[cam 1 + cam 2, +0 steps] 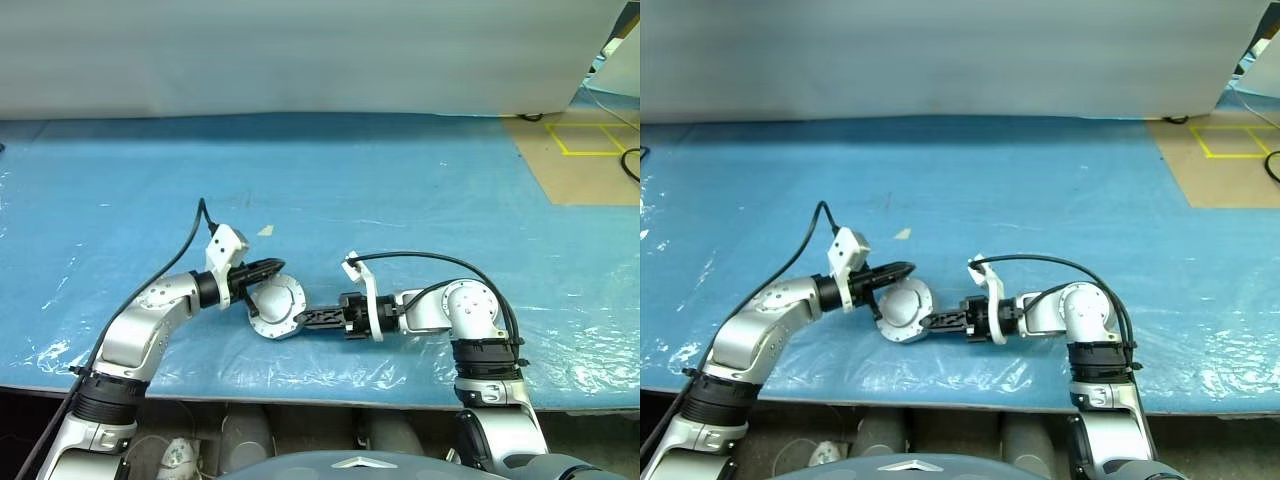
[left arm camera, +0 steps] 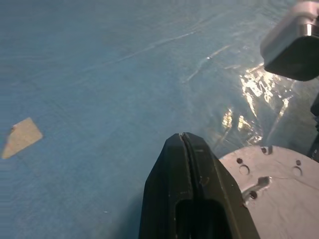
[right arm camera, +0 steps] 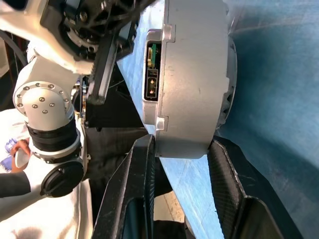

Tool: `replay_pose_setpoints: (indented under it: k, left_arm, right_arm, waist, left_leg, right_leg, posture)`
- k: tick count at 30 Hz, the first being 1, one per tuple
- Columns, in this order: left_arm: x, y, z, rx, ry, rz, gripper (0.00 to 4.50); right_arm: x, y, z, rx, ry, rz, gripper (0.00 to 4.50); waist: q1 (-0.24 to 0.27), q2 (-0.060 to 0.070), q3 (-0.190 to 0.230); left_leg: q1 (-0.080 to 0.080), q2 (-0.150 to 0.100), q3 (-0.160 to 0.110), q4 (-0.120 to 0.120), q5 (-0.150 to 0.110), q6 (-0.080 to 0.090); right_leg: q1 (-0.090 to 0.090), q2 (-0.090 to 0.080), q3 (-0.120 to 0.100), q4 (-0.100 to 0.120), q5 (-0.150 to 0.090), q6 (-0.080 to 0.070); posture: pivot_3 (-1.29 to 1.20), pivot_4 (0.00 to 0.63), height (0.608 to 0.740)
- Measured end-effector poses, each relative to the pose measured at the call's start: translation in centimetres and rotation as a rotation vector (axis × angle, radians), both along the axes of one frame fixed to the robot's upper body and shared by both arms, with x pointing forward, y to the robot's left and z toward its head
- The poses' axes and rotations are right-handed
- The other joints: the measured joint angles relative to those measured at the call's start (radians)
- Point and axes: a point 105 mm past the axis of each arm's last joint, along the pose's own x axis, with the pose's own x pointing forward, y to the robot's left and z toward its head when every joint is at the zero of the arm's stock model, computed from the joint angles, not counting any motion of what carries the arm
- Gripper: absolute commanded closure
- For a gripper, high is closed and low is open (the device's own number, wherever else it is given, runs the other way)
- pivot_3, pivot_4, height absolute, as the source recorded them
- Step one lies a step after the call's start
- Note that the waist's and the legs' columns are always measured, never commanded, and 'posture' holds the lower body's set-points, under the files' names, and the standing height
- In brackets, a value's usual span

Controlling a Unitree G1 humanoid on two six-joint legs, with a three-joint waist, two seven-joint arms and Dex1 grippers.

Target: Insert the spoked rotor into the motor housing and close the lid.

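The motor housing [image 1: 275, 302], a short round silver casing, is held flat just above the blue sheet near the table's front. My right gripper [image 1: 300, 318] is shut on it, reaching in from the right. In the right wrist view its two fingers [image 3: 142, 164] clamp the casing's rim [image 3: 189, 74] from both sides. My left gripper [image 1: 272, 268] is shut and empty, its tips lying along the housing's upper edge. The left wrist view shows a smooth silver face with small holes [image 2: 279, 199] beside those closed fingers [image 2: 184, 164]. The spoked rotor is hidden, and I cannot tell the lid apart from the casing.
A wrinkled blue sheet [image 1: 400, 180] covers the table, with a small tan scrap [image 1: 265, 230] behind the left gripper. The front edge [image 1: 330, 395] runs just below both arms. Brown floor with yellow tape [image 1: 590, 140] lies at the far right. A person's hand [image 3: 20, 148] shows behind the left arm.
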Motion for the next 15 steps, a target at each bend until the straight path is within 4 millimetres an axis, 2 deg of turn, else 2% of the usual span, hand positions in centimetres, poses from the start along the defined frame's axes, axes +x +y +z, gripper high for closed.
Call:
replay_pose_setpoints:
  k: [3,10,12,15]
  left_arm:
    - [0.8,0.5,1.2,-0.044,-0.035,0.051,4.5]
    - [1.4,1.7,2.4,-0.147,-0.046,0.135,4.5]
    - [1.5,2.0,2.5,-0.195,-0.029,0.163,4.5]
    - [1.4,2.4,2.1,-0.277,0.024,0.212,4.5]
  right_arm:
    - [0.1,0.0,0.1,-0.002,-0.004,-0.002,3.32]
    - [0.9,0.2,0.1,0.018,-0.004,-0.038,3.32]
    - [1.6,0.1,0.2,0.031,-0.016,-0.069,3.32]
    - [3.7,-0.6,0.5,0.051,-0.047,-0.162,3.32]
  waist:
    - [0.001,0.0,0.0]
    - [0.002,0.0,0.0]
    - [0.004,0.0,0.0]
    - [0.01,0.0,0.0]
  left_leg:
    - [-0.004,-0.001,0.0,0.0,0.0,0.0]
    - [-0.007,0.0,-0.001,0.001,0.0,0.0]
    - [-0.008,-0.001,-0.001,0.003,0.0,0.0]
    - [-0.009,0.0,-0.001,0.006,0.0,0.0]
  right_leg:
    - [-0.003,0.0,0.0,0.0,0.0,0.0]
    - [-0.006,0.0,-0.001,0.001,0.0,0.0]
    - [-0.006,0.0,-0.001,0.001,0.0,0.0]
    - [-0.006,0.0,-0.001,0.002,0.0,0.0]
  posture:
    - [0.0,0.15,0.74]
    - [0.0,0.15,0.74]
    - [0.0,0.15,0.74]
    - [0.0,0.15,0.74]
